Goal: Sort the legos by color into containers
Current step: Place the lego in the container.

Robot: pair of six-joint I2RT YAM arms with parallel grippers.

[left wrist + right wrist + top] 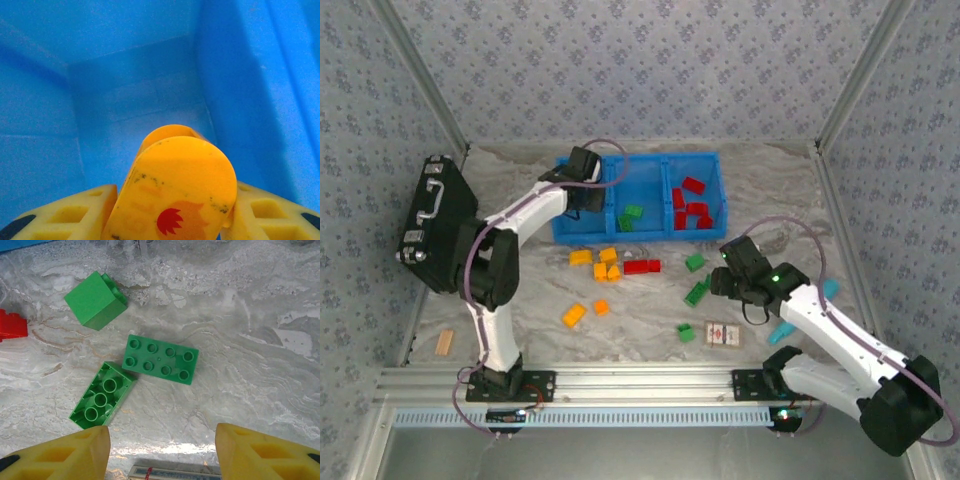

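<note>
If released too high: bounce-out risk for orange brick (175, 190) clamped in left hand (167, 216) inside bin (250, 75); right hand (162, 450) spread, empty.

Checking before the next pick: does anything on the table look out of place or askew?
One green brick lies upside down, hollow side up, beside a studs-up green brick. A card box near them and a tan block at the near-left edge are not legos.
</note>
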